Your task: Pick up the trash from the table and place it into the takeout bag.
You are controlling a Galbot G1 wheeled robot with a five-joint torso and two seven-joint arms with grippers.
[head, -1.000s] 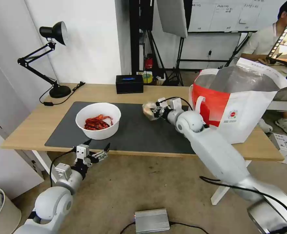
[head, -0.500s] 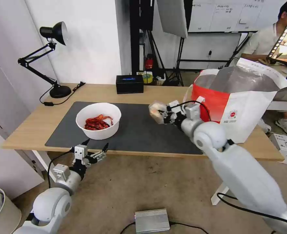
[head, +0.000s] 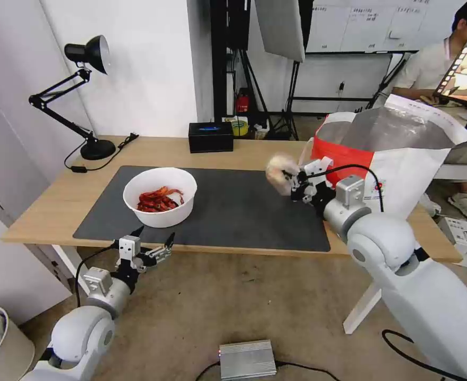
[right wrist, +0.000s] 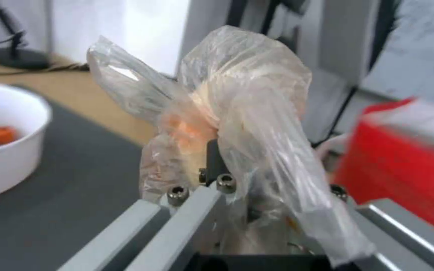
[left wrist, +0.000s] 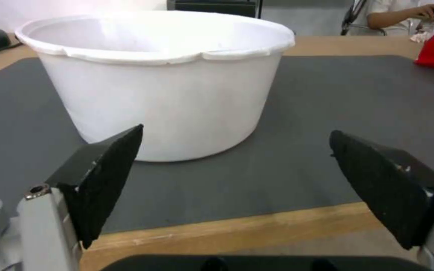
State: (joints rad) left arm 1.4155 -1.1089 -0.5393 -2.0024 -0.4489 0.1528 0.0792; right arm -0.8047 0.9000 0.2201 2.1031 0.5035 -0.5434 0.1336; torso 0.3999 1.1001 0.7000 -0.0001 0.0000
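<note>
While right claw (head: 292, 182) grips knotted bag (head: 279, 172), bowl (head: 160, 196) holds red scraps (head: 158, 199).

1. Both arms have smooth, glossy white shells with big rounded joints, like balls.
2. Near each wrist the shell changes to a short cylinder of silver-grey metal, with a small square metal block on it.
3. A thin black cable runs in a loop from each wrist part to the arm shell; one more black cable hangs under the right arm.
4. The left gripper (head: 152, 239) has two fingers (left wrist: 107, 177) of wedge shape, covered with rough black pads, on pale grey metal bases with a small round screw.
5. The right gripper (head: 293, 182) has silver-grey metal bars with dark hex-socket screws, and white and black parts behind them.
</note>
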